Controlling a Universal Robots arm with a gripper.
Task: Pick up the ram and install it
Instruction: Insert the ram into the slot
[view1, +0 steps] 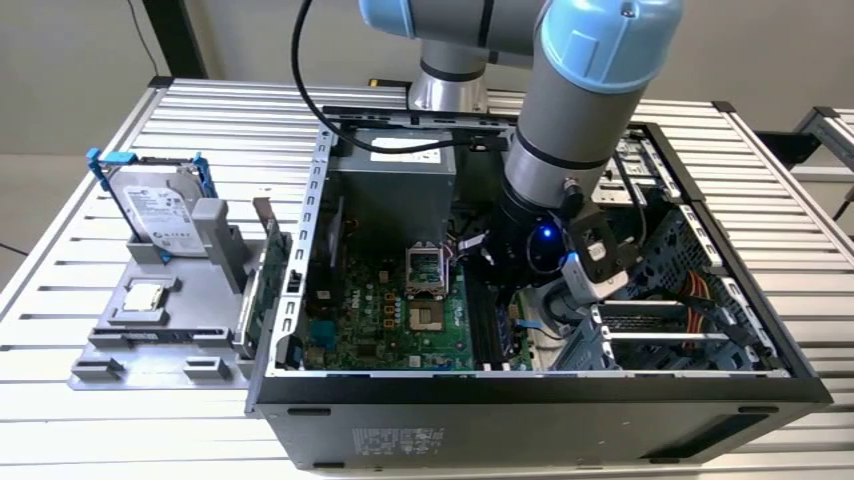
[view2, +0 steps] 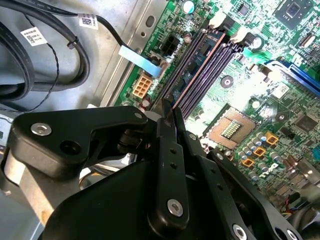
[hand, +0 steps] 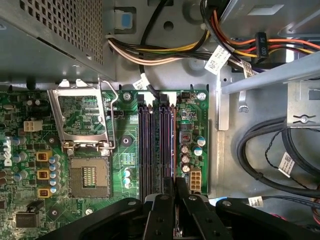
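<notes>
With the gripper (view2: 169, 107) clenched on nothing just above the memory slots (hand: 156, 145), and the ram (view2: 202, 50) apparently standing in one slot, you should press straight down, evenly, until the slots' end latches (view2: 218, 19) close

The bench (view1: 120, 420) is ribbed, pale, matt metal. The case (view1: 534, 410) is dark painted sheet metal, dull bare steel inside. The motherboard (hand: 127, 150) is glossy green, its slots (hand: 155, 145) smooth dark plastic. The tool (hand: 175, 210) is matt black, with bright metal screws. The cables (hand: 265, 165) are smooth black rubbery plastic with paper labels.
</notes>
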